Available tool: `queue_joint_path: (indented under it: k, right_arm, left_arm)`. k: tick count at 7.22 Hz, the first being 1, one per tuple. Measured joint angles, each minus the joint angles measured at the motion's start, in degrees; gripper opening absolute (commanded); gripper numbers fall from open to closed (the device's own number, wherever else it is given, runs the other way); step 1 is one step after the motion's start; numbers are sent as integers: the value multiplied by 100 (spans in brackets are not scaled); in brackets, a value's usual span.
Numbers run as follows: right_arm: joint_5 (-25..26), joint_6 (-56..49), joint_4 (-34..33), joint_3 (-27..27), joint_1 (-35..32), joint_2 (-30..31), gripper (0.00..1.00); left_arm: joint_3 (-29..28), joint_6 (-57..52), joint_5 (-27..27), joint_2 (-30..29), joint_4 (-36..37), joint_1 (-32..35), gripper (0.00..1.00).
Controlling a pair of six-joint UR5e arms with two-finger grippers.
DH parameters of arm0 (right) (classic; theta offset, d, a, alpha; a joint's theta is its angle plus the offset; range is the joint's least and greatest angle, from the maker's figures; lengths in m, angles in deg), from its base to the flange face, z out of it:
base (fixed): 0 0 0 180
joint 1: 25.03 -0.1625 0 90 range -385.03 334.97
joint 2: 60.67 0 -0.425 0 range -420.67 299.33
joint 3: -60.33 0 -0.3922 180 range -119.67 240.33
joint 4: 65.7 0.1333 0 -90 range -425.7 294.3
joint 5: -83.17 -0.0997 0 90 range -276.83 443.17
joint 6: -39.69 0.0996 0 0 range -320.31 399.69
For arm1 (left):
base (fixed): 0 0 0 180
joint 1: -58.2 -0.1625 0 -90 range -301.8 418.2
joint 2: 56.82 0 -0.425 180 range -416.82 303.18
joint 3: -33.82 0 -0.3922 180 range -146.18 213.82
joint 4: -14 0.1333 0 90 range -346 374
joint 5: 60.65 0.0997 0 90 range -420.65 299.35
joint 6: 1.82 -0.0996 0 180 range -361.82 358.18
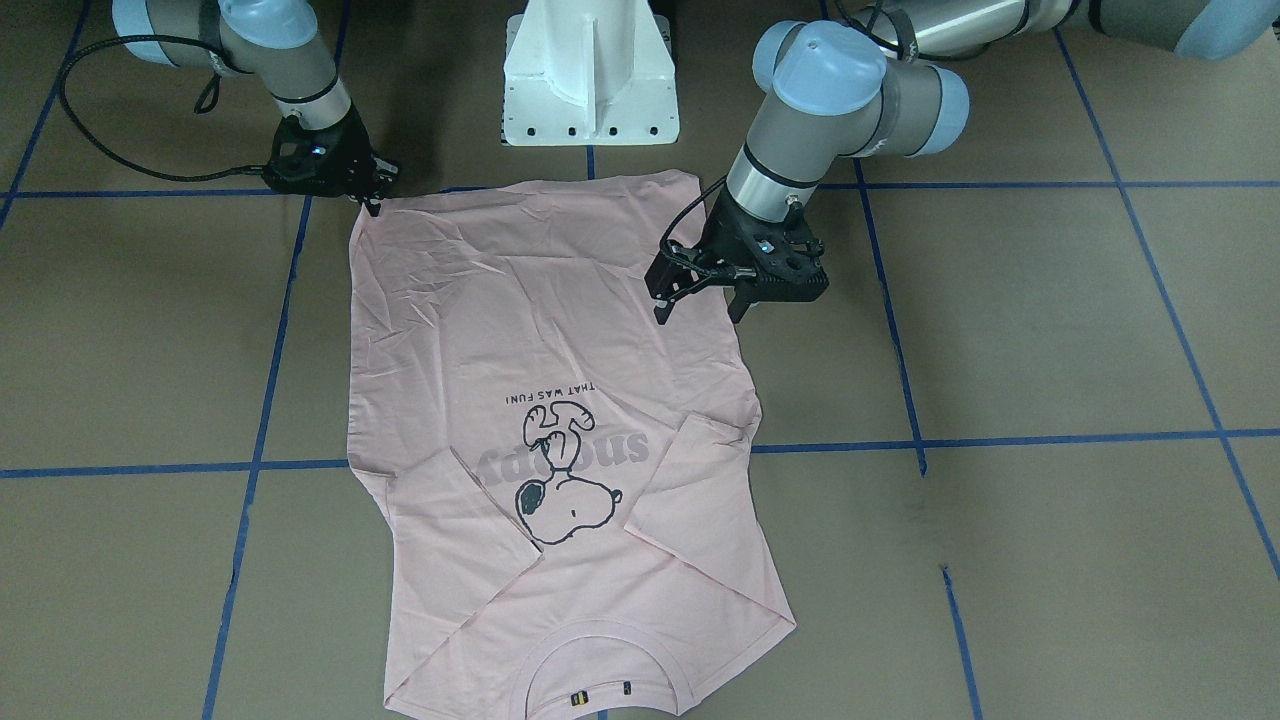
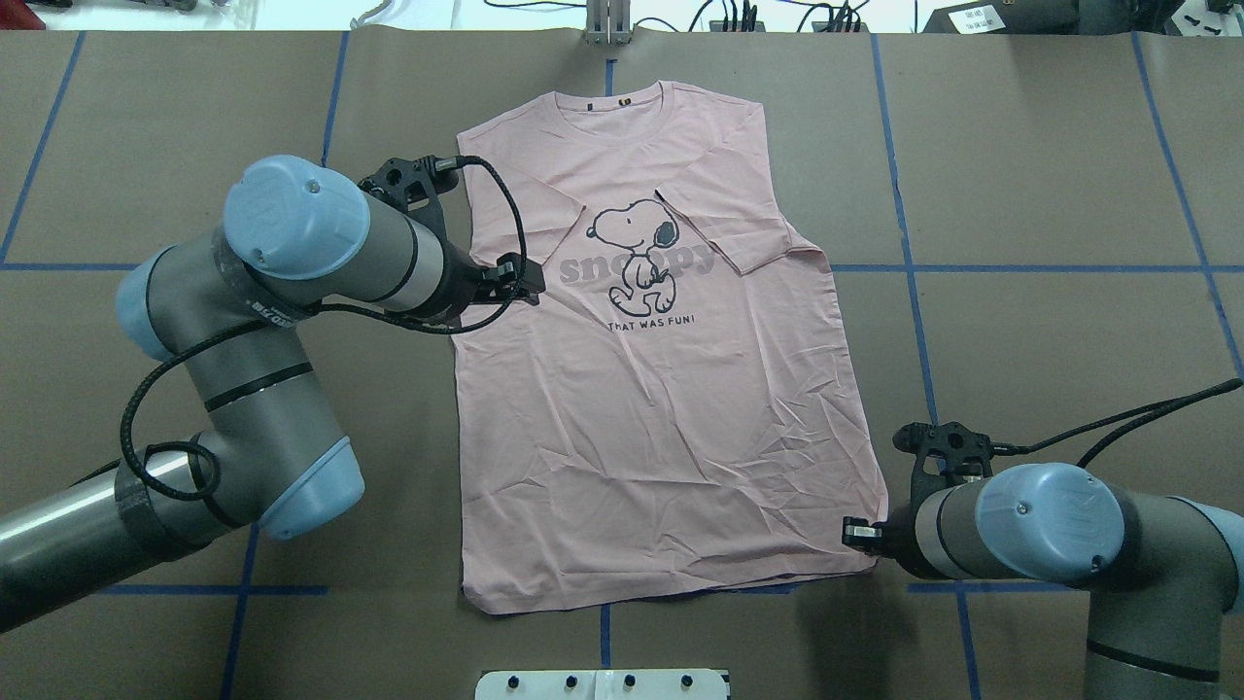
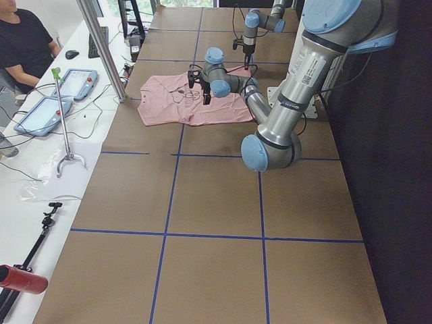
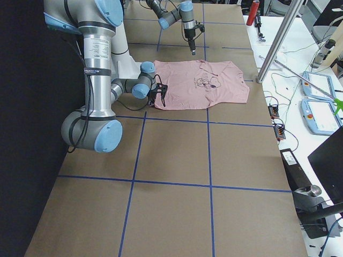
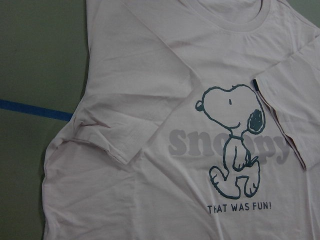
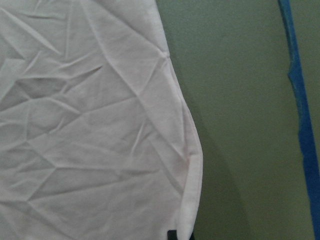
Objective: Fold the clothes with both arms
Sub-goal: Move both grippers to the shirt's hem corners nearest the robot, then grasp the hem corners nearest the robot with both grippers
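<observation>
Shirt (image 2: 661, 428) flat on table just before base (image 1: 590, 70), hem nearest base, collar farthest, sleeves tucked in, likely ready for the next fold. Right gripper (image 1: 372, 200) down at hem corner near base, pinching it; jaws closed. Left gripper (image 1: 702, 305) farther from base, above side edge, fingers spread, empty.

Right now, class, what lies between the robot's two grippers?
Only the T-shirt: its wrinkled lower body spans that stretch, and the overhead view shows this.

The T-shirt (image 2: 661, 437) is pale pink with a dark dog picture and grey letters. The worktop (image 2: 1050, 340) is brown with a grid of blue lines.
</observation>
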Motion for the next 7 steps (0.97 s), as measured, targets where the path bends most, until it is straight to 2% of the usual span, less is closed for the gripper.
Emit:
queue_joint_path:
  k: [2, 3, 5, 7]
  right_arm:
    - [0, 0, 1, -258, -37, 23, 0]
    - [6, 0, 1, -324, -50, 5, 0]
    - [7, 0, 1, -413, -61, -31, 0]
    - [-10, 0, 1, -472, -84, -33, 0]
  left_arm:
    - [804, 888, 146, 908, 118, -657, 100]
    - [1169, 1493, 423, 1181, 441, -1165, 98]
    - [1374, 2426, 797, 1148, 1104, -2025, 97]
    - [1301, 2748, 928, 982, 1297, -2341, 96]
